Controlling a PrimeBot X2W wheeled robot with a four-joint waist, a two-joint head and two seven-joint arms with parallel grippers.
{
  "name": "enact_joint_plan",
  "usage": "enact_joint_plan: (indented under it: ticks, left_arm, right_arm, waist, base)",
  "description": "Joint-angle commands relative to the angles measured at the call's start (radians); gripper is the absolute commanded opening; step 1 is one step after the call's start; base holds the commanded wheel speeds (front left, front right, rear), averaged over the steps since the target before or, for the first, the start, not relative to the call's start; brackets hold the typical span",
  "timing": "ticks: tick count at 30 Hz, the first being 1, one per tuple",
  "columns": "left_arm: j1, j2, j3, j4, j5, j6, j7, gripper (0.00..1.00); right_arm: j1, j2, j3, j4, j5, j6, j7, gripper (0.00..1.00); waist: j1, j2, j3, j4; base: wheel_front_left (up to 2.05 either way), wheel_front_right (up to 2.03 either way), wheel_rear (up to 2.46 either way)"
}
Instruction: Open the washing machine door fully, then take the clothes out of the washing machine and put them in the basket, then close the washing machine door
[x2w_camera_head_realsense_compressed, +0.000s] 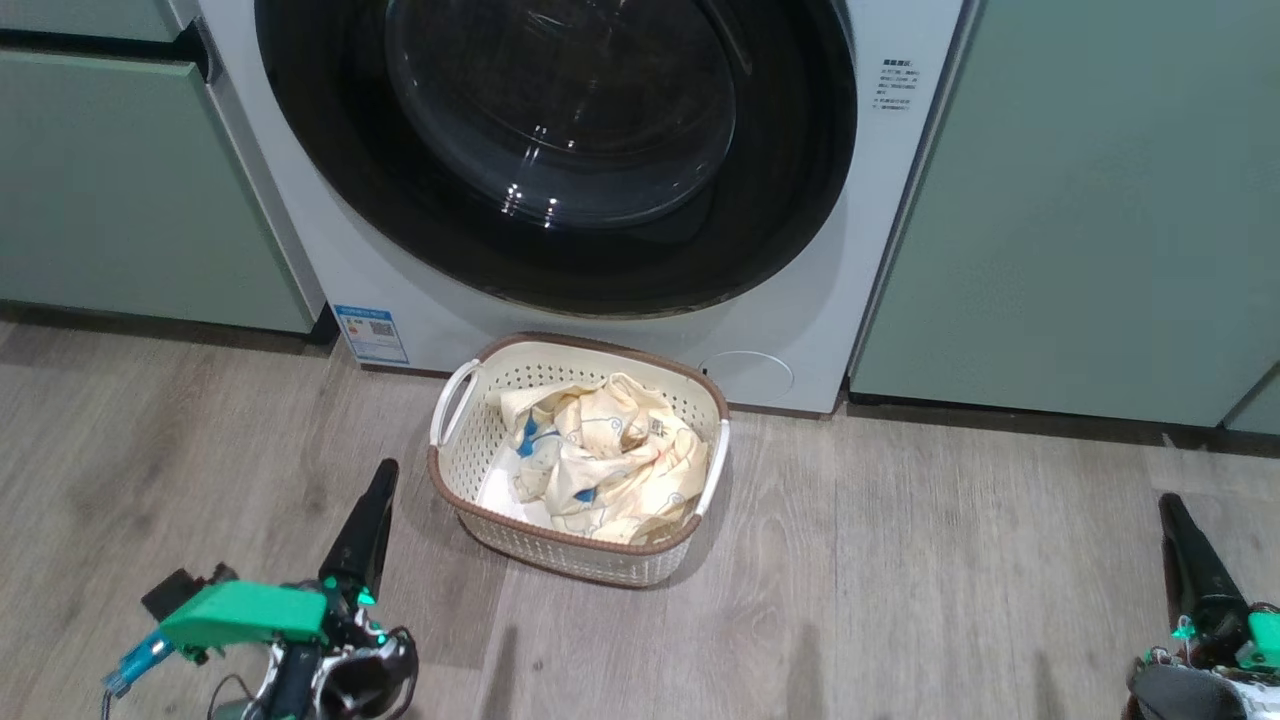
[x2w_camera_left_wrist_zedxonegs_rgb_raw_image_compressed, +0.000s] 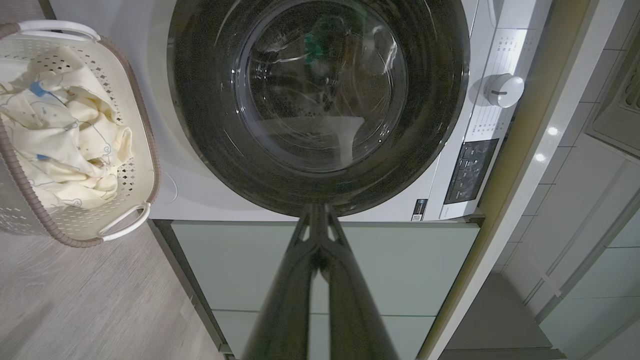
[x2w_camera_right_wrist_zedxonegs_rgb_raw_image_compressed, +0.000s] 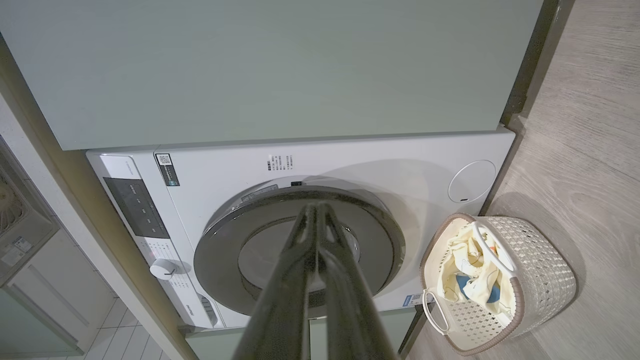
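One crumpled heap of clothes (x2w_camera_head_realsense_compressed: 600, 450) lies in the basket (x2w_camera_head_realsense_compressed: 500, 385), spreading from its middle to the 3 o'clock wall, with bare bottom showing at 8 o'clock. Soft, light cotton like this will sag and trail when lifted. A raised fold near the top of the heap is the best place to pinch, though nothing seems left to move.

The basket stands on the wood-look floor (x2w_camera_head_realsense_compressed: 900, 580) just in front of the washing machine (x2w_camera_head_realsense_compressed: 400, 290), at 6 o'clock from the washing machine door (x2w_camera_head_realsense_compressed: 560, 150). That door looks seated against the white front, so the task appears to be at or near its end. It is stiff, glossy and probably slippery, so any press belongs on the black ring, not the bulging glass.

The left gripper (x2w_camera_head_realsense_compressed: 383, 475) sits at 8 o'clock from the basket, near it but apart, its fingers pressed together on nothing. The right gripper (x2w_camera_head_realsense_compressed: 1172, 505) is well apart at 4 o'clock, likewise closed and empty. Pale green cabinets (x2w_camera_head_realsense_compressed: 1080, 200) flank the machine.
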Motion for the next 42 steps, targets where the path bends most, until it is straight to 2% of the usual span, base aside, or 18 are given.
enact_joint_plan:
  ticks: [1,42]
  left_arm:
    - [-0.056,0.007,0.040,-0.028,0.008,-0.007,0.004,0.00]
    - [-0.056,0.005,0.042,-0.028,0.010,-0.007,0.006,0.00]
  right_arm:
    - [-0.056,-0.005,0.017,-0.032,-0.009,0.001,0.007,0.00]
    - [-0.056,-0.002,0.012,-0.032,-0.014,0.001,0.012,0.00]
  waist:
    - [0.0000,0.0000,0.000,0.000]
    - [0.0000,0.0000,0.000,0.000]
  base:
    - [0.00,0.00,0.00]
    - [0.00,0.00,0.00]
